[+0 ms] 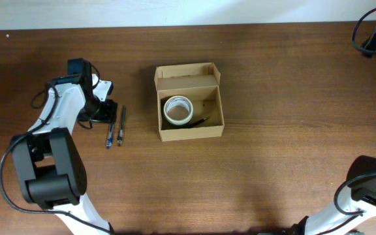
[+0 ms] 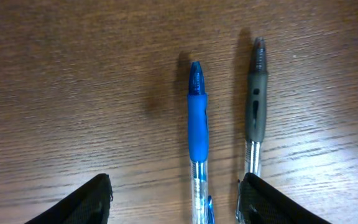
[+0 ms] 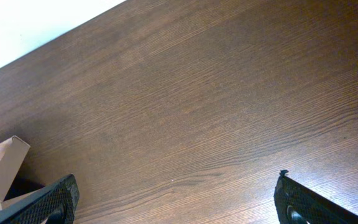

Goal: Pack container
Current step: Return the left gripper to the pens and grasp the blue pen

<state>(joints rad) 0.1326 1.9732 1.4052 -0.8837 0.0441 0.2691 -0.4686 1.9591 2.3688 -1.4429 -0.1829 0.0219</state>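
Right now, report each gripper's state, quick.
Left gripper: open, blue pen between its fingers, not gripped.
Right gripper: open, holding nothing.

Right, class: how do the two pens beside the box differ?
The blue pen has a blue grip; the black pen a dark grey one. The blue pen lies farther from the box, the black pen nearer it. Both lie flat, parallel, on the table.

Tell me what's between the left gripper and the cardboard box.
Overhead view: the black pen, then bare table; the blue pen lies under the left gripper itself.
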